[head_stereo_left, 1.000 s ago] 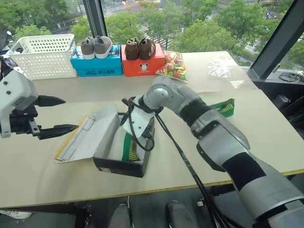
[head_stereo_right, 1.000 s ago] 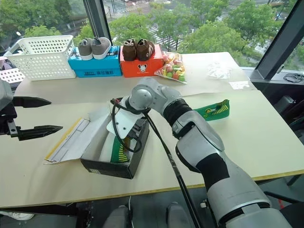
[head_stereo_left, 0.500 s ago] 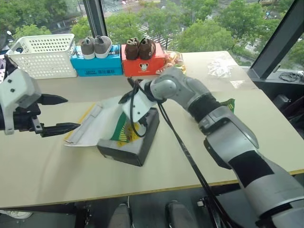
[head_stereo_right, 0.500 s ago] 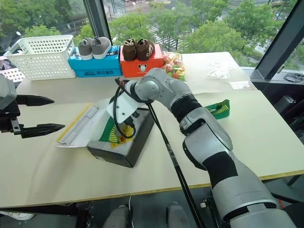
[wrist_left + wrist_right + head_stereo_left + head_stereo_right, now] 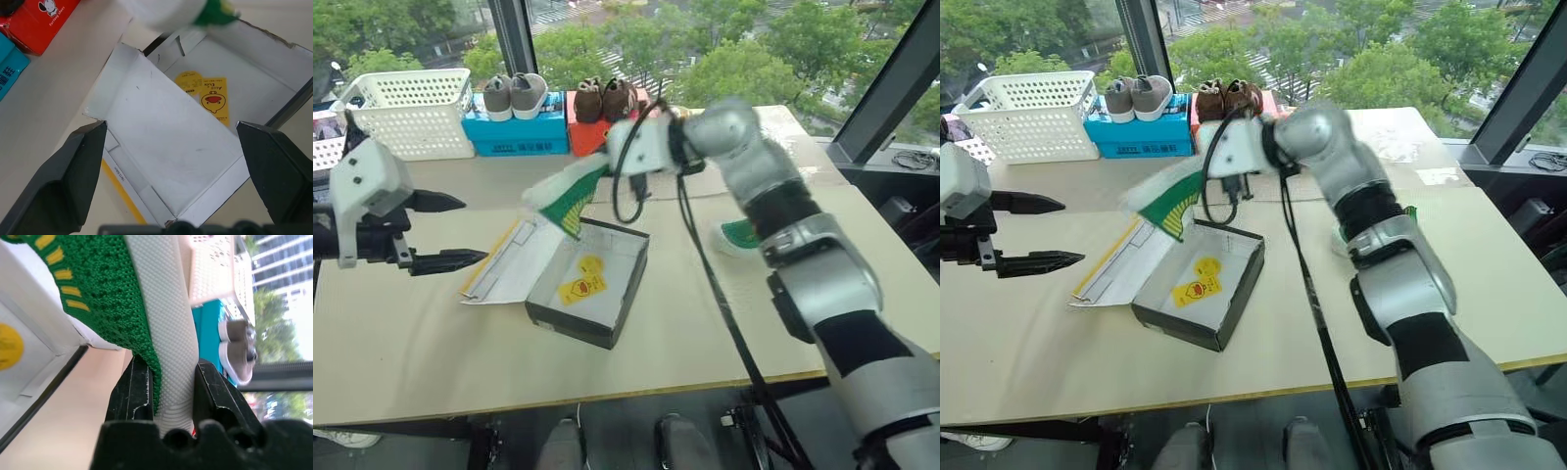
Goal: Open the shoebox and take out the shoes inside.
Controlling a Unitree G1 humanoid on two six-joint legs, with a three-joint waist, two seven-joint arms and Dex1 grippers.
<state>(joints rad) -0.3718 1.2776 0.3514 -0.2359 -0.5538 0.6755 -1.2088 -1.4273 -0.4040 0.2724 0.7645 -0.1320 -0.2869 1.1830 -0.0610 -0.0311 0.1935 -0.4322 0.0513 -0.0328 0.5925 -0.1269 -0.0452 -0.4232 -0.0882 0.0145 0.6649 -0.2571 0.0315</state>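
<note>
green shoe [image 5: 570, 193] pinched in right claw [image 5: 164, 396]

"ALLO Duck" on shoebox [image 5: 274, 78] sticker [image 5: 214, 100]

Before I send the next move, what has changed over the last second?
The right tool, shut on a green knit shoe, lifted it out of the open black cardboard shoebox, which now shows its bare white floor. The other green shoe, on the table, and the open left tool kept their places.
</note>
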